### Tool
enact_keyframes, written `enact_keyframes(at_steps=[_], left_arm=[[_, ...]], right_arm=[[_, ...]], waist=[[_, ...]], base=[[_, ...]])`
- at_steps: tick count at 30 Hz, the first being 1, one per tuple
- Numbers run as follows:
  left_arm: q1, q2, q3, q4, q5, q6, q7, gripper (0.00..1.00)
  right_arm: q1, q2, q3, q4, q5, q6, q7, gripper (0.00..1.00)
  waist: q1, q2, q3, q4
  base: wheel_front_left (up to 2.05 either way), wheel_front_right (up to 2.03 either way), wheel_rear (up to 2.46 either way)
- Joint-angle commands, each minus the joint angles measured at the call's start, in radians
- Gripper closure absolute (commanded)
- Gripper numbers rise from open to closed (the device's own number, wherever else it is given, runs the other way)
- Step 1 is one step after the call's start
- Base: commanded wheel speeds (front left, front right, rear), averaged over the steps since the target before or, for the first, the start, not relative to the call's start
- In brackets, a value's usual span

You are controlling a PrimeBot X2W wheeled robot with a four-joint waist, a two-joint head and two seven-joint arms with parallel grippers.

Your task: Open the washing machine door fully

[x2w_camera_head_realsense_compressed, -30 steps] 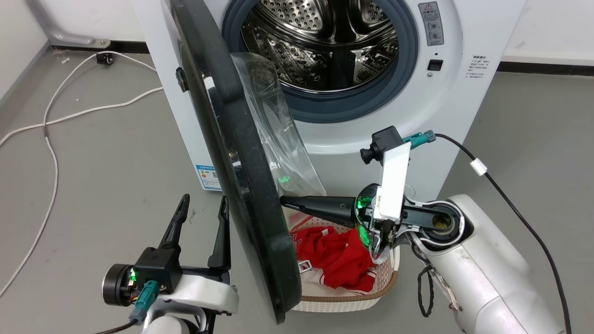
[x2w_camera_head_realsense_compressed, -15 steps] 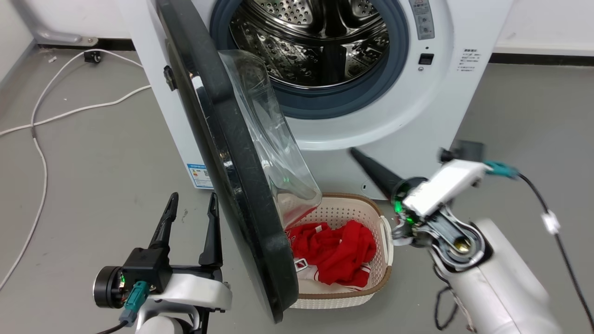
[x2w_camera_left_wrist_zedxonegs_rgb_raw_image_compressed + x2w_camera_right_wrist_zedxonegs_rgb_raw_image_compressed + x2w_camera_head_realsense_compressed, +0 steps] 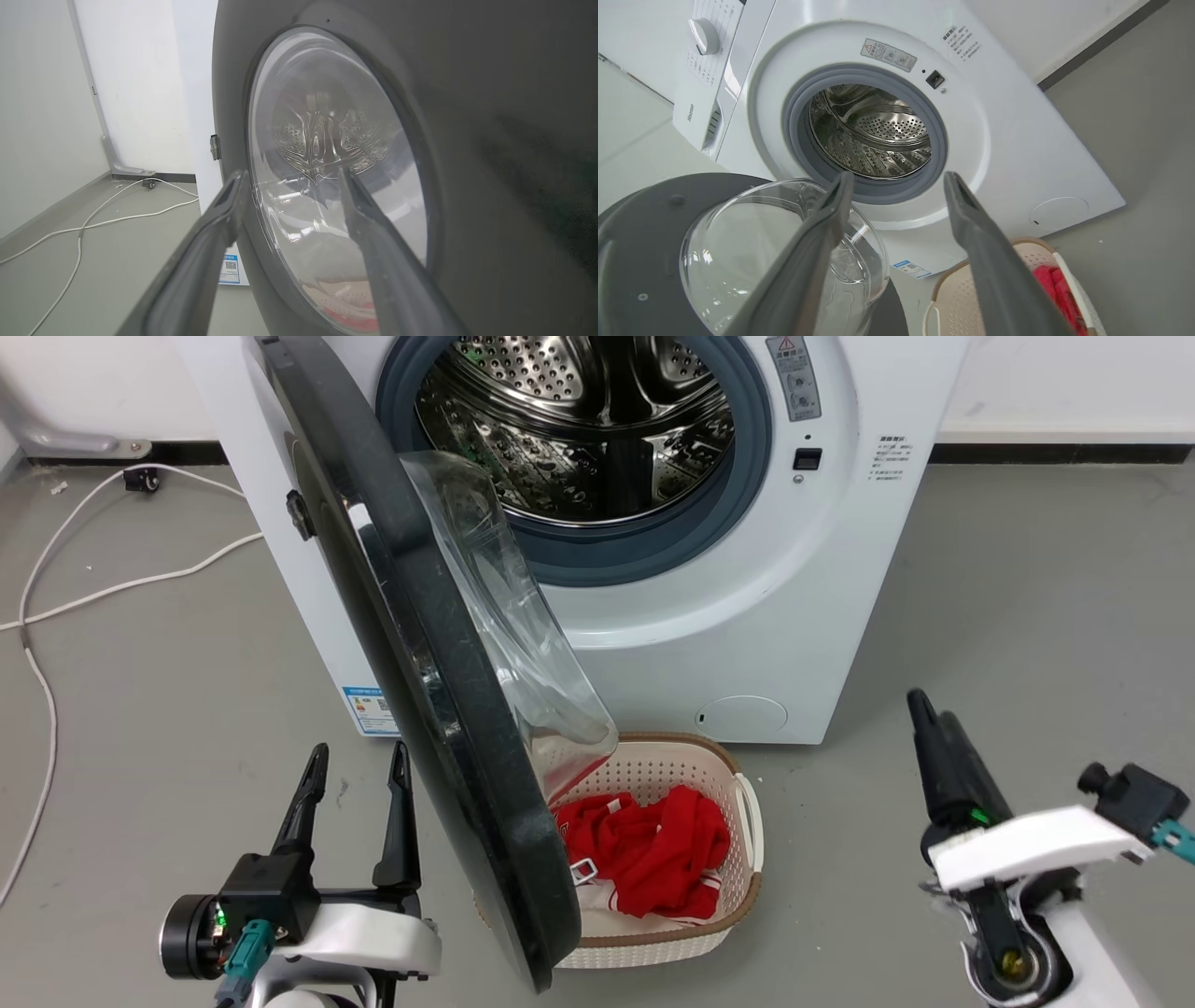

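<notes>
Flanking the washing machine door: left gripper just beside outer face, right gripper well off inner side, both spread, empty.

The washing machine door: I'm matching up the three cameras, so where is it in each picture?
Head view: the washing machine door stands edge-on, slanting from upper left to bottom centre.
Left wrist view: its outer face takes up the centre and right.
Right wrist view: its inner face, with the glass bowl, lies lower left.
Shared landmark: the small blue label low on the washing machine.
</notes>
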Motion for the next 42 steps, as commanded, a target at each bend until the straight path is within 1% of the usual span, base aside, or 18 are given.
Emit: enact_keyframes(at_steps=[1, 2, 3, 6, 8, 9, 10, 13, 15, 18, 21, 23, 29, 40, 41, 42], left_arm=[[0.012, 0.0, 0.005, 0.003, 0.007, -0.003, -0.003, 0.0], [0.015, 0.0, 0.007, 0.003, 0.01, -0.005, -0.003, 0.0], [0.015, 0.0, 0.007, 0.003, 0.01, -0.005, -0.003, 0.0], [0.018, 0.0, 0.011, 0.006, 0.015, -0.008, -0.003, 0.0], [0.018, -0.001, 0.013, 0.002, 0.018, -0.008, -0.003, 0.0], [0.017, 0.0, 0.015, 0.002, 0.018, -0.009, -0.003, 0.0], [0.017, 0.0, 0.017, 0.0, 0.02, -0.01, -0.003, 0.0], [0.016, 0.0, 0.022, -0.002, 0.029, -0.016, -0.003, 0.0], [0.017, 0.0, 0.027, -0.005, 0.035, -0.02, -0.003, 0.0], [0.021, 0.002, 0.034, -0.005, 0.044, -0.027, -0.003, 0.0], [0.022, 0.002, 0.038, -0.006, 0.052, -0.035, -0.003, 0.0], [0.021, 0.002, 0.042, -0.008, 0.055, -0.036, -0.003, 0.0], [0.019, 0.002, 0.049, -0.01, 0.063, -0.042, -0.003, 0.0], [0.014, 0.001, 0.052, -0.011, 0.071, -0.04, -0.003, 0.0], [0.014, 0.001, 0.052, -0.011, 0.071, -0.04, -0.003, 0.23], [0.014, 0.001, 0.051, -0.012, 0.07, -0.04, -0.003, 0.99]], right_arm=[[0.026, -0.012, -0.022, -0.008, -0.101, 0.0, -0.022, 0.0], [0.04, -0.009, -0.044, -0.011, -0.167, 0.0, -0.03, 0.0], [0.04, -0.009, -0.044, -0.011, -0.167, 0.0, -0.03, 0.0], [0.08, 0.015, -0.14, -0.053, -0.403, 0.0, -0.039, 0.0], [0.105, 0.043, -0.231, -0.137, -0.587, 0.0, -0.04, 0.0], [0.129, 0.073, -0.265, -0.18, -0.654, 0.0, -0.039, 0.0], [0.151, 0.086, -0.285, -0.226, -0.737, 0.0, -0.039, 0.0], [0.189, 0.111, -0.329, -0.356, -0.918, 0.0, -0.039, 0.0], [0.221, 0.131, -0.336, -0.432, -0.997, 0.0, -0.024, 0.0], [0.266, 0.141, -0.342, -0.523, -1.094, 0.0, 0.017, 0.0], [0.313, 0.148, -0.341, -0.576, -1.141, 0.0, 0.055, 0.0], [0.34, 0.149, -0.339, -0.581, -1.13, 0.0, 0.071, 0.0], [0.37, 0.149, -0.337, -0.499, -1.066, 0.0, 0.06, 0.0], [0.335, 0.149, -0.331, -0.452, -1.058, 0.0, 0.034, 0.0], [0.334, 0.149, -0.33, -0.45, -1.058, 0.0, 0.033, 0.0], [0.334, 0.149, -0.331, -0.448, -1.055, 0.0, 0.033, 0.0]], waist=[[0.0001, 0.0, -0.005, -0.002], [0.0001, 0.0, -0.008, -0.002], [0.0001, 0.0, -0.008, -0.002], [0.0001, 0.0, -0.017, 0.0], [0.0001, 0.0, -0.019, 0.001], [0.0001, 0.0, -0.02, 0.001], [0.0001, 0.0, -0.021, 0.002], [0.0001, 0.0, -0.023, 0.004], [0.0001, 0.0, -0.025, 0.003], [0.0001, 0.0, -0.027, 0.004], [0.0001, 0.0, -0.026, 0.005], [0.0001, 0.0, -0.024, 0.004], [0.0001, 0.0, -0.019, 0.003], [0.0001, 0.0, -0.02, -0.001], [0.0001, 0.0, -0.02, -0.001], [0.0001, 0.0, -0.02, -0.001]], base=[[0.0, 0.0, 0.0], [0.0, 0.0, 0.0], [0.0, 0.0, 0.0], [0.0, 0.0, 0.0], [0.0, 0.0, 0.0], [0.0, 0.0, 0.0], [0.0, 0.0, 0.0], [0.0, 0.0, 0.0], [0.0, 0.0, 0.0], [0.0, 0.0, 0.0], [0.0, 0.0, 0.0], [0.0, 0.0, 0.0], [0.0, 0.0, 0.0], [0.0, 0.0, 0.0], [0.0, 0.0, 0.0], [0.0, 0.0, 0.0]])
